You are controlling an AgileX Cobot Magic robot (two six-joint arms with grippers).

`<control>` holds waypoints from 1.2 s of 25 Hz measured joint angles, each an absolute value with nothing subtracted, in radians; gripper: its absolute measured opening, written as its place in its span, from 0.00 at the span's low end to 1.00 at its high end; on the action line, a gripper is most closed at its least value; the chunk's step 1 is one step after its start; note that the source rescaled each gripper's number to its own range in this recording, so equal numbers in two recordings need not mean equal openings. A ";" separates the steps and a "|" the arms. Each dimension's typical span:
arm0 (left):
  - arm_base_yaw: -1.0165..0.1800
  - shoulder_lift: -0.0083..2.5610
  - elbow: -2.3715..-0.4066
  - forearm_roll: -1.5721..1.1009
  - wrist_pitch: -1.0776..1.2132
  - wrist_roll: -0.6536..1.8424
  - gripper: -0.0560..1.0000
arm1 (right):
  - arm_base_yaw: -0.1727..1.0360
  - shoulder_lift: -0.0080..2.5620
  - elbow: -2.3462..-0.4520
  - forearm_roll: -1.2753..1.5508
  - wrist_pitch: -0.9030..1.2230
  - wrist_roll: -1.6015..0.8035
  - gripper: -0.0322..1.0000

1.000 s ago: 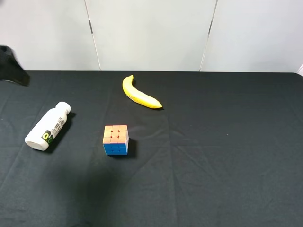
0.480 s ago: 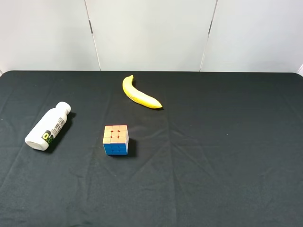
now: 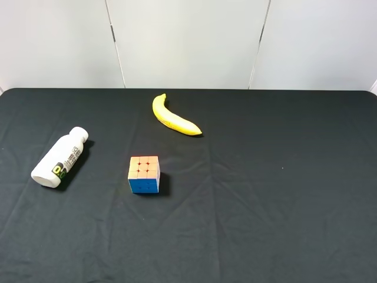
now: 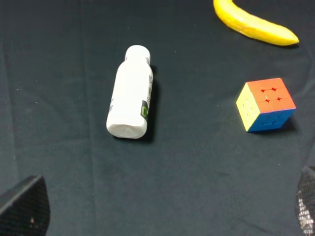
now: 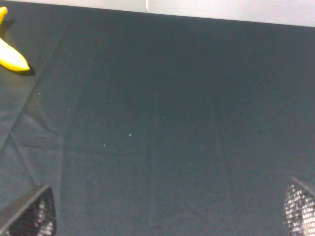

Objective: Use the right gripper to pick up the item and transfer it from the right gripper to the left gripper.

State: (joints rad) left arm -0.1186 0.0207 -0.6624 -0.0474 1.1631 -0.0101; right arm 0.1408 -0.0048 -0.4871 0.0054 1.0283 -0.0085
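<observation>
On the black cloth table (image 3: 283, 224), your white bottle (image 3: 59, 157) lies on its side near the left edge, cap toward the far wall. Right of it sit a puzzle cube (image 3: 144, 174) and, farther back, a banana (image 3: 172, 117); the right half is bare cloth. Both grippers hang above, fingertips wide apart, holding nothing. The left gripper (image 4: 162, 209) overlooks the bottle; the right gripper (image 5: 167, 209) is well away.

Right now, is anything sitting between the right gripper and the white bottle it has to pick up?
Possibly the puzzle cube: it sits right of the white bottle, the side the right gripper comes from. The banana lies farther back. Nothing touches the bottle.
</observation>
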 joint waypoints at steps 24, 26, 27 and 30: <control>-0.119 -0.004 -0.488 0.030 1.062 -0.010 1.00 | 0.141 -0.005 -0.487 0.005 1.028 -0.009 1.00; -0.119 -0.004 -0.488 0.032 1.062 -0.010 1.00 | 0.141 -0.005 -0.487 0.005 1.028 -0.009 1.00; -0.119 -0.004 -0.488 0.035 1.062 -0.010 1.00 | 0.141 -0.005 -0.487 0.005 1.028 -0.009 1.00; -0.119 -0.004 -0.488 0.035 1.062 -0.010 1.00 | 0.141 -0.005 -0.487 0.005 1.028 -0.009 1.00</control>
State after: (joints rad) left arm -0.1186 -0.0042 -0.4881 0.0353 1.0616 -0.0104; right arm 0.1408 -0.0048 -0.4871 0.0054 1.0283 -0.0085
